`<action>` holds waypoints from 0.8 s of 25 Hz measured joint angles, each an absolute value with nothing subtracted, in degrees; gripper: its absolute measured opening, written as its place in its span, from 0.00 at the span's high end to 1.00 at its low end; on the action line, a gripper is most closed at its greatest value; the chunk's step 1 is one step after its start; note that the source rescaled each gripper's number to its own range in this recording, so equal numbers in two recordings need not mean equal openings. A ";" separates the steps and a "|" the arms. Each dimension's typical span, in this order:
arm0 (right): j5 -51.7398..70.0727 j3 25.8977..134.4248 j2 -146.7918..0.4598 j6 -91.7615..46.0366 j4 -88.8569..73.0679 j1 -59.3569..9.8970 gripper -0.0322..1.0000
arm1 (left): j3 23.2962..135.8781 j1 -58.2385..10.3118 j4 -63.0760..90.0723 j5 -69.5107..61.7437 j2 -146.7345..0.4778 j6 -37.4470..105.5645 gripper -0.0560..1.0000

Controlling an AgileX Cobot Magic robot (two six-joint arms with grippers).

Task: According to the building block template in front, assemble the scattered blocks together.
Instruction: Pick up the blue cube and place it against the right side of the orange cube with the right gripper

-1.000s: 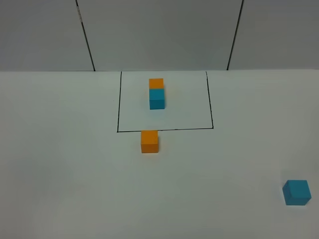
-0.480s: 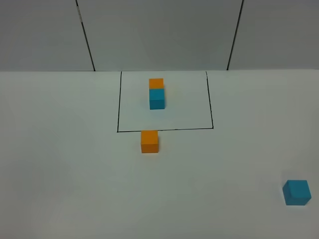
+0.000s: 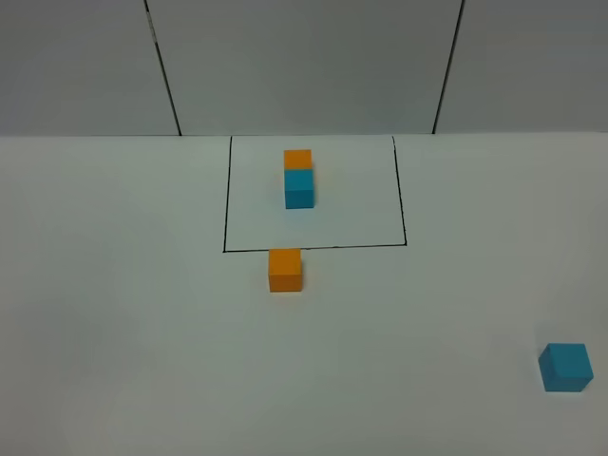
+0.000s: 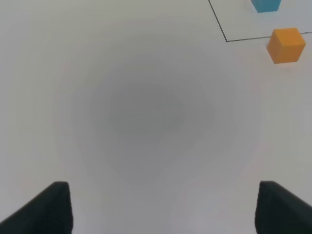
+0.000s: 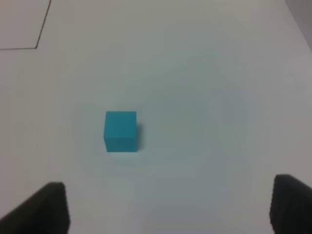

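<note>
The building block template (image 3: 298, 178) is an orange cube joined to a teal-blue cube inside a thin black-lined rectangle (image 3: 225, 218) at the back of the table. A loose orange block (image 3: 285, 270) (image 4: 286, 45) sits just in front of that frame. The loose teal-blue block (image 3: 566, 367) (image 5: 120, 131) lies far to the right, near the front. My left gripper (image 4: 161, 207) is open over bare table, well away from the orange block. The right gripper (image 5: 168, 207) is open too, with the teal-blue block ahead of its fingers and apart from them. Neither arm shows in the exterior high view.
The table (image 3: 142, 332) is a plain white surface. A grey panelled wall (image 3: 304, 66) with dark seams rises behind it. A corner of the black frame line (image 5: 39, 39) shows in the right wrist view.
</note>
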State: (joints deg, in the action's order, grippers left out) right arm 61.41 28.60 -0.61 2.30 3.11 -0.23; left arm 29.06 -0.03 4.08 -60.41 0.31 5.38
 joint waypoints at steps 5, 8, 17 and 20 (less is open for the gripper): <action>61.41 28.60 -0.61 2.30 3.11 -0.23 0.29 | 29.06 -0.03 4.08 -60.41 0.31 5.38 0.26; 61.41 28.60 -0.61 2.30 3.11 -0.23 0.29 | 29.06 -0.03 4.08 -60.41 0.31 5.38 0.26; 61.41 28.60 -0.61 2.30 3.69 -0.23 0.29 | 29.06 -0.03 4.08 -60.41 0.31 5.33 0.26; 61.41 28.60 -0.61 2.30 4.09 -0.23 0.29 | 29.06 -0.03 4.08 -60.41 0.31 5.33 0.26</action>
State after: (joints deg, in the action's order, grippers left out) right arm 61.41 28.60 -0.61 2.30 4.09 -0.23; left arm 29.06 -0.03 4.08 -60.41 0.31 5.33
